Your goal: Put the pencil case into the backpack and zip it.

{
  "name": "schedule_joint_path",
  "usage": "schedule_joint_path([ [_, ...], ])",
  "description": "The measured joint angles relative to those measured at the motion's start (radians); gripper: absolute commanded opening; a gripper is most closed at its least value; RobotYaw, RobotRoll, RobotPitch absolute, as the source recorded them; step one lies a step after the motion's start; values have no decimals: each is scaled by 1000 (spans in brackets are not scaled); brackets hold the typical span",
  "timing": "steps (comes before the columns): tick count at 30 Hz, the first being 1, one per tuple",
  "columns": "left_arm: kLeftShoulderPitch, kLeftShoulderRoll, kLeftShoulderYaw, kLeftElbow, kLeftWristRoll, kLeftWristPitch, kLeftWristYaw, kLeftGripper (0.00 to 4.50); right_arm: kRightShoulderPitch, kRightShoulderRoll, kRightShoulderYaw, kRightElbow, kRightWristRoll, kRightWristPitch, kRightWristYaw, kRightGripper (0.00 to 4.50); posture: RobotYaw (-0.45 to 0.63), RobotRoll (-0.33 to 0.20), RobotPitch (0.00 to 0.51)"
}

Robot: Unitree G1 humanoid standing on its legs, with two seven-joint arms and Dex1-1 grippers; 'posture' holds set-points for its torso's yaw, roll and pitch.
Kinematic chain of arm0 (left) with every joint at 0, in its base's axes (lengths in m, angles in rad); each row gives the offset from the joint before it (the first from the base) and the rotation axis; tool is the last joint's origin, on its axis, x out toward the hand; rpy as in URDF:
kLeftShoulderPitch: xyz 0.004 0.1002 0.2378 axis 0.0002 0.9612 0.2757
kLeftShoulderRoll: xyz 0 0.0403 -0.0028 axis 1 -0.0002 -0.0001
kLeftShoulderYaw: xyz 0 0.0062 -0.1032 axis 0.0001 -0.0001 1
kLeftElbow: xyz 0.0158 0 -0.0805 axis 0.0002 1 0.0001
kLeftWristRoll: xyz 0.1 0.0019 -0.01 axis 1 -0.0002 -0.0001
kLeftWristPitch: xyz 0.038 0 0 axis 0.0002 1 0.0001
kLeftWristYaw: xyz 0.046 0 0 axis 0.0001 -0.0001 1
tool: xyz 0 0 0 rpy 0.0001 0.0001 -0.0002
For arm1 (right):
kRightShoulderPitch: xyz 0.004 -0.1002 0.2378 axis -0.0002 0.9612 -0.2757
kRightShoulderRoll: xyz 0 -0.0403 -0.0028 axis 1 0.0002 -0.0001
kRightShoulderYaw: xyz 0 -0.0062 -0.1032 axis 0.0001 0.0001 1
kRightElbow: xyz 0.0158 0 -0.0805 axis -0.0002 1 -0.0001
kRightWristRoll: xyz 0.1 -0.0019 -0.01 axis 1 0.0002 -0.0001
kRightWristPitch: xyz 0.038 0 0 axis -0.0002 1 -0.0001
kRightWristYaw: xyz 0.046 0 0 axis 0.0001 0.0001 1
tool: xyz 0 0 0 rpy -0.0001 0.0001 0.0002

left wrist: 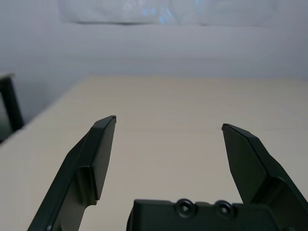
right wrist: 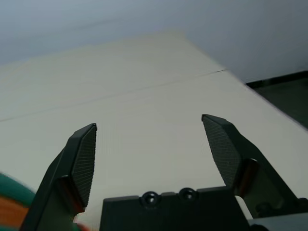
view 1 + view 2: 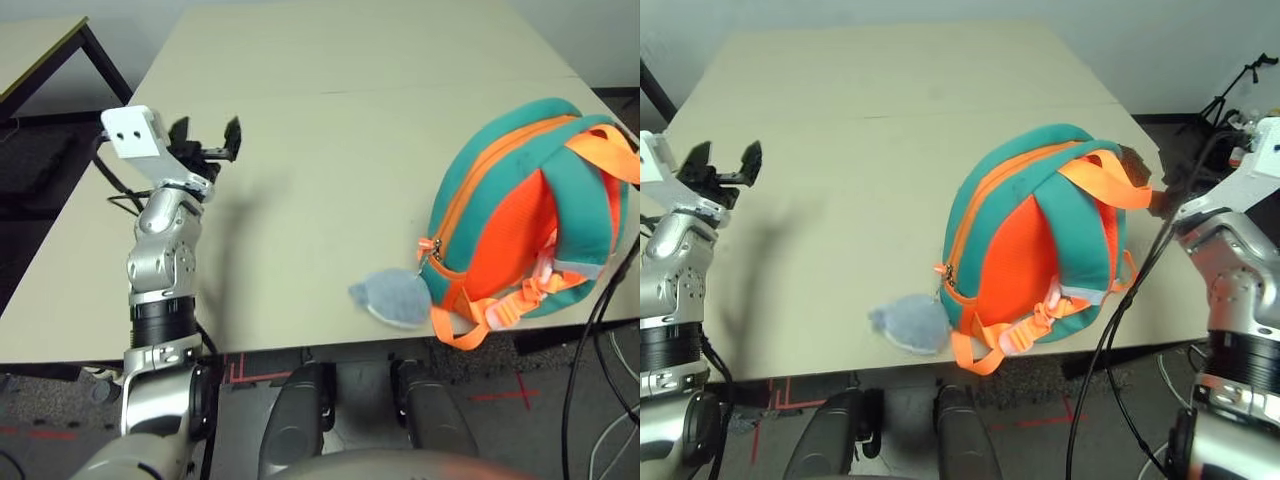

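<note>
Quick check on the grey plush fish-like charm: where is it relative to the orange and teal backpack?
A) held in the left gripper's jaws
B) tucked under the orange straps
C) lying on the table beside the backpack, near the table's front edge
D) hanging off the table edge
C: the grey plush fish-like charm lies flat on the beige table next to the orange and teal backpack, by its zipper end.

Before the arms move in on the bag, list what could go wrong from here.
1. The orange and teal green child-size backpack lies at the near edge of the beige table, straps overhanging; a push may tip it off.
2. Its orange zipper looks closed, so it needs opening first.
3. The open left end effector is far from the bag; the open right end effector is beside it, near a dangling black cable that could snag.
</note>
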Motion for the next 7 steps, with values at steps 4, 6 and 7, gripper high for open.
schedule_joint_path([
  [4, 17, 12, 3, 63, 41, -48, 40, 4500, 22, 64, 11, 45, -84, -49, 19, 4459, 77, 0, 219],
  [6, 34, 9, 3, 86, 49, -61, 61, 4500, 28, 88, 15, 59, -112, -64, 28, 4459, 83, 0, 217],
  [7, 42, 6, 3, 93, 52, -64, 68, 4500, 29, 92, 17, 63, -126, -77, 31, 4459, 83, 0, 217],
])
